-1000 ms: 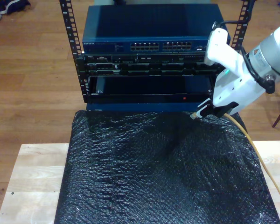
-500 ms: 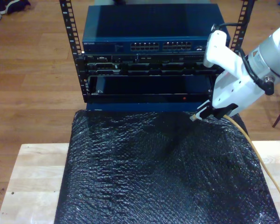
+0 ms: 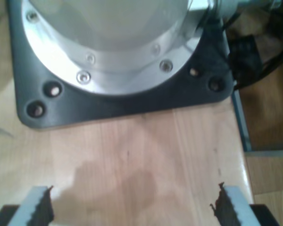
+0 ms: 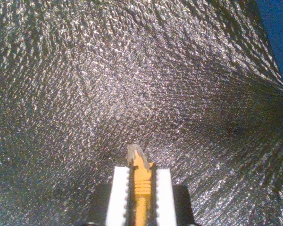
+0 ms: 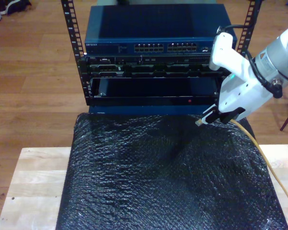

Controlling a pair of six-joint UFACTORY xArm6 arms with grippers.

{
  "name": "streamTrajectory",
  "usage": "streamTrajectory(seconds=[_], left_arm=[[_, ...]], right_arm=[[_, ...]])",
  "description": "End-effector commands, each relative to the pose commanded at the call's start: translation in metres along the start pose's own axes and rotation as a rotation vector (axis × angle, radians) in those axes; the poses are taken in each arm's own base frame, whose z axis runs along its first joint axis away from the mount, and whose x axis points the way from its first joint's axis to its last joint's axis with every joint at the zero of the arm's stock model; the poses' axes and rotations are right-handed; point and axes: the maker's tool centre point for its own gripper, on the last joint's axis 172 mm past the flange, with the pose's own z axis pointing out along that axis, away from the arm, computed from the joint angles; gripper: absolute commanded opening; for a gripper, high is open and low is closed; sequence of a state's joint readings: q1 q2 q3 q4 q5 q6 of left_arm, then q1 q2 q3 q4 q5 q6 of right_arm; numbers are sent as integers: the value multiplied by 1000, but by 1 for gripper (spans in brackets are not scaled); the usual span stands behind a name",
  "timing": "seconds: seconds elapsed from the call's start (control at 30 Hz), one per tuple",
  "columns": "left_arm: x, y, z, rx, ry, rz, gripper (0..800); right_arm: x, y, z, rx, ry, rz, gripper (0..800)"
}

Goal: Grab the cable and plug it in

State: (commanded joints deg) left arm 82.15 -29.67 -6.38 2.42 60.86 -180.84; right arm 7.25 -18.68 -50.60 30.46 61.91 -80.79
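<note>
My second gripper (image 5: 206, 118) (image 4: 140, 174) is shut on the cable (image 4: 140, 188), a yellow-orange cord whose clear plug (image 4: 135, 153) sticks out past the white fingers (image 4: 117, 193). In the exterior view the plug (image 5: 199, 122) hangs just over the far edge of the black mat, toward that view's right, in front of the rack. From there the cable (image 5: 269, 165) trails down to the exterior view's lower right. My first gripper (image 3: 134, 207) is open with nothing between its toothed fingertips (image 3: 37, 207), above bare wood.
A black bubble-textured mat (image 5: 158, 182) covers the wooden table (image 5: 33, 182). Behind it stands a rack with a blue network switch (image 5: 153, 28) and its rows of ports (image 5: 165, 47). The first wrist view looks at a silver flange (image 3: 108, 42) on a black base plate (image 3: 132, 101).
The second arm has shifted only slightly, its plug tip edging a little down and toward the exterior view's left. The grip on the cable is unchanged.
</note>
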Motion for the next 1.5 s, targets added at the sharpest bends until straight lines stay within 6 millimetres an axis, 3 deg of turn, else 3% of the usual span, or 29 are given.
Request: streamTrajectory(seconds=[0.37, 0.7, 0.93, 1.23, 1.37, 1.5], left_arm=[[-1, -1, 5, 5, -8, -2, 800], [-1, -1, 6, 5, -5, -2, 800], [-1, -1, 6, 5, -5, -2, 800], [-1, -1, 6, 5, -5, -2, 800], [-1, -1, 6, 5, -5, -3, 800], [-1, -1, 6, 5, -5, -2, 800]], right_arm=[[0, 3, -2, -14, -21, -25, 0], [-19, 9, 41, -135, -99, -111, 0], [-9, 34, 32, -284, -126, -212, 0], [-1, 49, 28, -389, -164, -294, 0], [18, 68, 5, -466, -168, -361, 0], [22, 83, -1, -531, -239, -489, 0]])
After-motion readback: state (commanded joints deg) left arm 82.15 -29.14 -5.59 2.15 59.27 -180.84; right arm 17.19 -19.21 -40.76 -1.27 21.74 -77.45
